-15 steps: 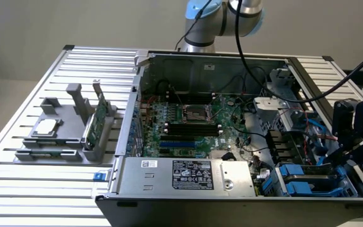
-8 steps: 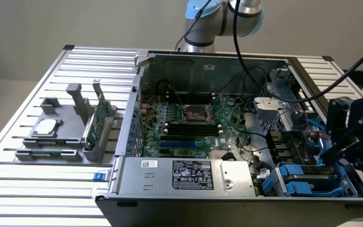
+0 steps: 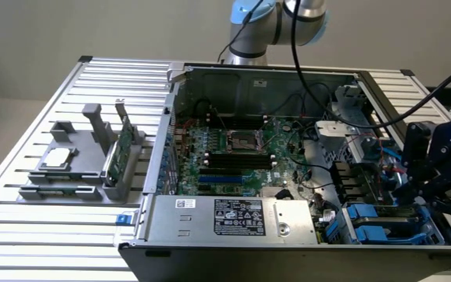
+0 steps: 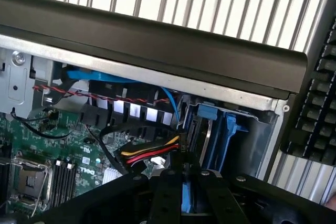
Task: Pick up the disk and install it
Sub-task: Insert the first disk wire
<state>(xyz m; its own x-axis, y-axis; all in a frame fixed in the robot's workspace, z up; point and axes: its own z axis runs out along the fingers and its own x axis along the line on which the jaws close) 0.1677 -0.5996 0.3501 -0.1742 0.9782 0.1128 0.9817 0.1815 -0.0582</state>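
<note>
Slatted aluminium table (image 3: 69,235) — open computer case (image 3: 288,249) at centre, grey parts holder (image 3: 77,182) towards the exterior view's left — both resting directly on it

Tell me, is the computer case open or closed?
Open: the computer case has no side cover, so the motherboard is exposed.

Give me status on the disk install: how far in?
Picked up: the pincer is clamped on the disk, whose blue frame edge shows between its fingers. In hand: the arm hangs over the drive bays at the computer case's corner. Left: the disk isn't seated in a bay yet.
</note>
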